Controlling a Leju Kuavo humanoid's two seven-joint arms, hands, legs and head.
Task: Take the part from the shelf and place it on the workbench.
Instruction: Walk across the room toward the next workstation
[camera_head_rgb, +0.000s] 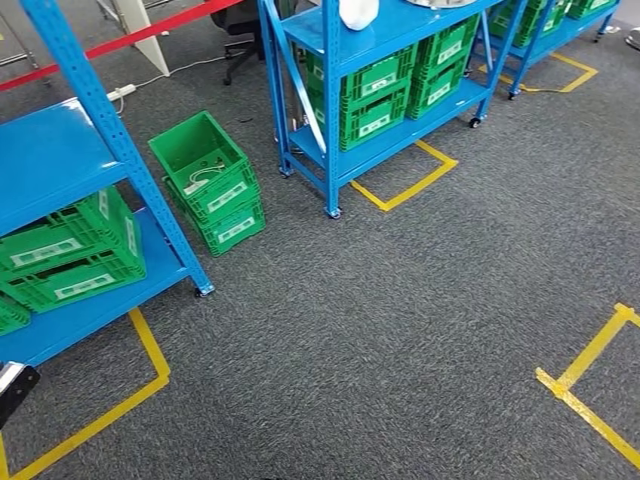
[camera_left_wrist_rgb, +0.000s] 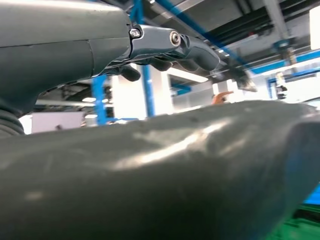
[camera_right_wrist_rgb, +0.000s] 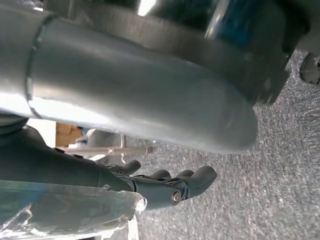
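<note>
A white bagged object (camera_head_rgb: 358, 10) sits on the top board of the blue shelf (camera_head_rgb: 343, 45) ahead, cut off by the picture's edge. I cannot tell whether it is the part. My left hand (camera_left_wrist_rgb: 166, 47) reaches out with dark fingers stretched nearly straight and nothing in them, the ceiling behind it. My right hand (camera_right_wrist_rgb: 166, 185) hangs over the grey carpet, fingers straight and together, holding nothing. Crinkled clear plastic (camera_right_wrist_rgb: 68, 212) lies along the back of that hand, outside its grip.
Green crates (camera_head_rgb: 377, 90) fill the shelf's lower boards. Two stacked green crates (camera_head_rgb: 215, 185) stand on the carpet between it and a second blue shelf (camera_head_rgb: 68, 230) on my left. Yellow tape squares (camera_head_rgb: 589, 385) mark the floor. A wide stretch of carpet (camera_head_rgb: 392, 330) lies ahead.
</note>
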